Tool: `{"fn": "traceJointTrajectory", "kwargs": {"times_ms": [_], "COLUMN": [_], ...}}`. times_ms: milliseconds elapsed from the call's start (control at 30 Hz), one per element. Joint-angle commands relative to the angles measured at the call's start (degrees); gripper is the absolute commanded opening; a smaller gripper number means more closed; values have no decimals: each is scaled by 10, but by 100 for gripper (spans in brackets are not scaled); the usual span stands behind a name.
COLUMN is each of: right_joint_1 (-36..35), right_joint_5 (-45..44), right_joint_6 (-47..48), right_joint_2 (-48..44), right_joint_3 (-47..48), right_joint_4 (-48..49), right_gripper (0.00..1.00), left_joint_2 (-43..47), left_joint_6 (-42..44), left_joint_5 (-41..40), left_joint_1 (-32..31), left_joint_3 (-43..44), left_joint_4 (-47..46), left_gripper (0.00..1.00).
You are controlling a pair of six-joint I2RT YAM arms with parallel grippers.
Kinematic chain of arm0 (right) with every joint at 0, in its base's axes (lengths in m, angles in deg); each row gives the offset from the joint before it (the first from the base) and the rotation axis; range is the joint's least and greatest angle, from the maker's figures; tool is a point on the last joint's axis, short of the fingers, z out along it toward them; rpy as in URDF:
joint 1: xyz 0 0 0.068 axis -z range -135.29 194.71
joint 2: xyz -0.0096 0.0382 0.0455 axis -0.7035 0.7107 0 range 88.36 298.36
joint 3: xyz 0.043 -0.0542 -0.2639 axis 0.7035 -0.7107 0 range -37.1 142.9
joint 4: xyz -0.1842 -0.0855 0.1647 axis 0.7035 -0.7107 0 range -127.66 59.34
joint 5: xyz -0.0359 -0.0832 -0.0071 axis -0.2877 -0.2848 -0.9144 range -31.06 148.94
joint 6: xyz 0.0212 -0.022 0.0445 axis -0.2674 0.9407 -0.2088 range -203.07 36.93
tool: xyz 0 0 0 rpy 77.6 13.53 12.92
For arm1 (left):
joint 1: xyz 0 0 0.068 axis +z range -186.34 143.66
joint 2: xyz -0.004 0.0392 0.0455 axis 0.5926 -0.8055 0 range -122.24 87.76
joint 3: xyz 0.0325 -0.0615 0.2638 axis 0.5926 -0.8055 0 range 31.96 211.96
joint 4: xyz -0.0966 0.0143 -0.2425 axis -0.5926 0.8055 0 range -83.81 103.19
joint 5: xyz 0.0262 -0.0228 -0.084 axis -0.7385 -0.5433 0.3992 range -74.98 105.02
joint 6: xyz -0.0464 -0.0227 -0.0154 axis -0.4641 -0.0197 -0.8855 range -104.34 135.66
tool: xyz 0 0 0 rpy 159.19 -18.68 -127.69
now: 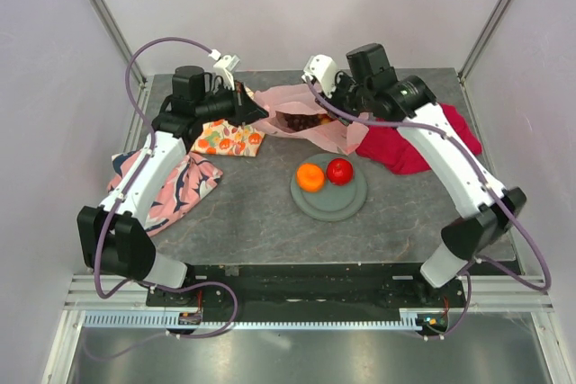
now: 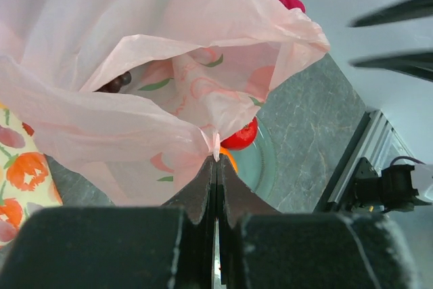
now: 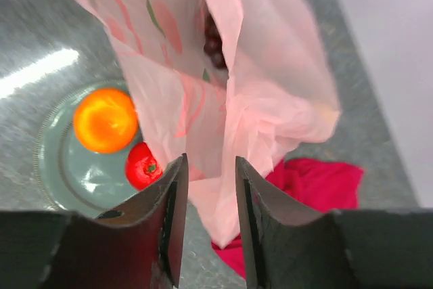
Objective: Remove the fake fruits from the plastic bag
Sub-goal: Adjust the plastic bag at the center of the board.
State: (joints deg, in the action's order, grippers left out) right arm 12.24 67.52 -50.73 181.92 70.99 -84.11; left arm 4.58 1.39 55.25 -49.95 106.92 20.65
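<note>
The pale-pink plastic bag lies at the back of the table with its mouth held up. My left gripper is shut on the bag's edge. A dark grape bunch still sits inside the bag. An orange and a red tomato rest on a grey-green plate. My right gripper hovers over the bag's right side. In the right wrist view its jaws stand partly apart, with bag film showing beyond them and nothing pinched.
A solid red cloth lies right of the bag. A fruit-printed orange-and-white cloth lies left of it. A pink-and-navy patterned cloth sits under the left arm. Frame posts stand at the table's back corners.
</note>
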Motion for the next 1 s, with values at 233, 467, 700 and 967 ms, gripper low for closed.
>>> {"fn": "traceJointTrajectory", "kwargs": {"times_ms": [233,467,700,967], "right_joint_1": [37,68,146,145], "right_joint_5": [7,-131,-239,58], "right_joint_6": [-20,-57,-43,-20], "right_joint_2": [197,312,277,156], "right_joint_3": [-25,97,53,39], "right_joint_4": [113,136,134,92], "right_gripper": [39,42,51,75], "left_joint_2": [5,28,65,29], "left_joint_6": [74,169,230,213], "left_joint_5": [70,71,59,64], "left_joint_1": [-1,-4,-5,-27], "left_joint_3": [36,-1,-48,-22], "left_joint_4": [46,102,168,145], "left_gripper": [2,2,2,2]}}
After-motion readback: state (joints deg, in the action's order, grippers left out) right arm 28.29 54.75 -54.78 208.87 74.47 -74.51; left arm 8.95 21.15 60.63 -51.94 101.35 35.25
